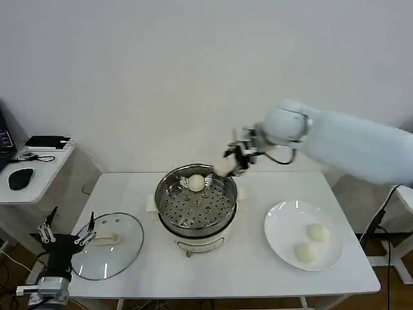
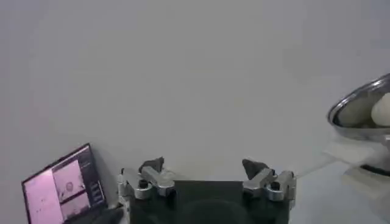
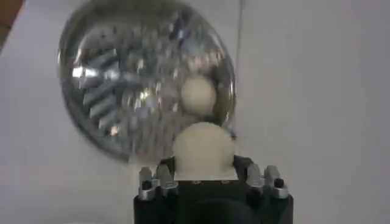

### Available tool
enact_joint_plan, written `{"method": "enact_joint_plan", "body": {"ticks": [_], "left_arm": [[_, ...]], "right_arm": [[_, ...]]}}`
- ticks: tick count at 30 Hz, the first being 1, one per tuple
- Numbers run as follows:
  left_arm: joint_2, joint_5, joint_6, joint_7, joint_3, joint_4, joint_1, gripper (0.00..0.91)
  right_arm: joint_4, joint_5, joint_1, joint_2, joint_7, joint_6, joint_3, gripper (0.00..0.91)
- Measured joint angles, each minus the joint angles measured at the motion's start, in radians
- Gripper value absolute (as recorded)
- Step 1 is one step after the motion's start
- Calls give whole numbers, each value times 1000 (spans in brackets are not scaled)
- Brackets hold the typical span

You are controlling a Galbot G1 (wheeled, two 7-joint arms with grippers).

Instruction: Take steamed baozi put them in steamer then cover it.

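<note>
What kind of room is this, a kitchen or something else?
Probably a lab or office test space, not a kitchen: a bare white wall, a plain white table, and a side desk holding a computer mouse.

In the left wrist view the steamer (image 2: 364,112) is cut by the picture's edge, and so is the baozi (image 2: 382,109) inside it. The right wrist view shows the steamer's perforated tray (image 3: 131,91) blurred. The right gripper (image 1: 227,167) hides part of the steamer's far rim in the head view.
</note>
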State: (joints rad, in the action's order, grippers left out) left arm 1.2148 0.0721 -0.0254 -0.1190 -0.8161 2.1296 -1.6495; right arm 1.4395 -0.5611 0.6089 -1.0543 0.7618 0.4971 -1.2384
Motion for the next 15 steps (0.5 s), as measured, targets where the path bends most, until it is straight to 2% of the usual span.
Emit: {"method": "enact_joint_plan", "body": {"ticks": [6, 15], "left_arm": [[13, 3, 10, -2, -5, -5, -3, 907], [18, 6, 19, -3, -10, -2, -4, 907]], "right_arm": [[-75, -76, -55, -139, -44, 57, -24, 655], [-169, -117, -138, -266, -83, 99, -31, 655]]}}
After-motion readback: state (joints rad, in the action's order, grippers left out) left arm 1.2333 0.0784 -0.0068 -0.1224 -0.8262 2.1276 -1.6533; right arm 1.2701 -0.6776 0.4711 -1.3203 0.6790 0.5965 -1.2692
